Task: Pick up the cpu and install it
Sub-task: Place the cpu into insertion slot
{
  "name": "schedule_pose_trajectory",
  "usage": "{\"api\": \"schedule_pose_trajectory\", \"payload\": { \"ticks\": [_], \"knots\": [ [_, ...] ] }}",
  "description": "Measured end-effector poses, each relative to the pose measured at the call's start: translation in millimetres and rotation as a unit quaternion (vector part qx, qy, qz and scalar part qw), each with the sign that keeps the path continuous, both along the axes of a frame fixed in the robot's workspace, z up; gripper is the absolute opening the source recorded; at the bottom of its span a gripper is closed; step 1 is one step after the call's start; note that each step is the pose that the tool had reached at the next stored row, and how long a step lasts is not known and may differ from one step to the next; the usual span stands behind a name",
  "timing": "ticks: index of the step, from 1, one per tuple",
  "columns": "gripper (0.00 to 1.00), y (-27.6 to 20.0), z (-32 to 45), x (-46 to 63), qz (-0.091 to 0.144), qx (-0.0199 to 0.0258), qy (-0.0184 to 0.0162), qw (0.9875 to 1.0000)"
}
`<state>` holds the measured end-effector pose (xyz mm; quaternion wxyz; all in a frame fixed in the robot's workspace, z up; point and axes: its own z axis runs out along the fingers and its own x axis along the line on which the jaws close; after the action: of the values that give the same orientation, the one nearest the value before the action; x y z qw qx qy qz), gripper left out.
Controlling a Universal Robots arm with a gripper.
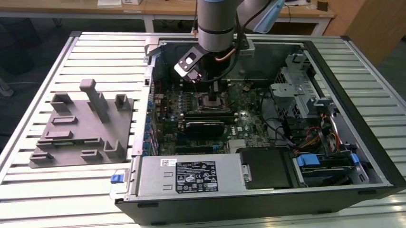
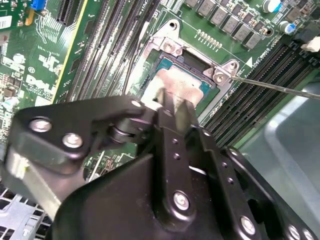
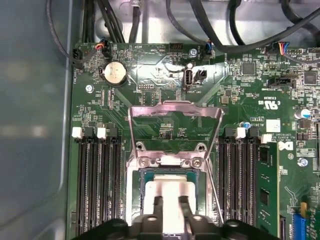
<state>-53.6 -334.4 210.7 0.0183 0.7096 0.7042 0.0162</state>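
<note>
silver cpu point(image 3: 170, 185) lies in the motherboard socket point(image 3: 134, 186) beneath the pincer point(image 3: 171, 201)

In the first wrist view the gripper point(image 3: 171, 202) covers the near middle of the cpu point(image 3: 170, 186), and the picture's edge cuts both off. In the second wrist view the gripper's black body hides the cpu's near half and much of the board point(image 2: 45, 65). Whether gripper and cpu touch cannot be told.
</note>
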Motion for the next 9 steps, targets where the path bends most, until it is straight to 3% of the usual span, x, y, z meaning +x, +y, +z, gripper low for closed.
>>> {"api": "schedule_pose_trajectory", "payload": {
  "ticks": [3,9],
  "knots": [
    [0.11,0.0,3.9,0.0,0.000,0.0000,0.0001,1.0000],
    [0.11,0.0,10.3,0.0,0.000,0.0000,0.0004,1.0000]
  ]
}}
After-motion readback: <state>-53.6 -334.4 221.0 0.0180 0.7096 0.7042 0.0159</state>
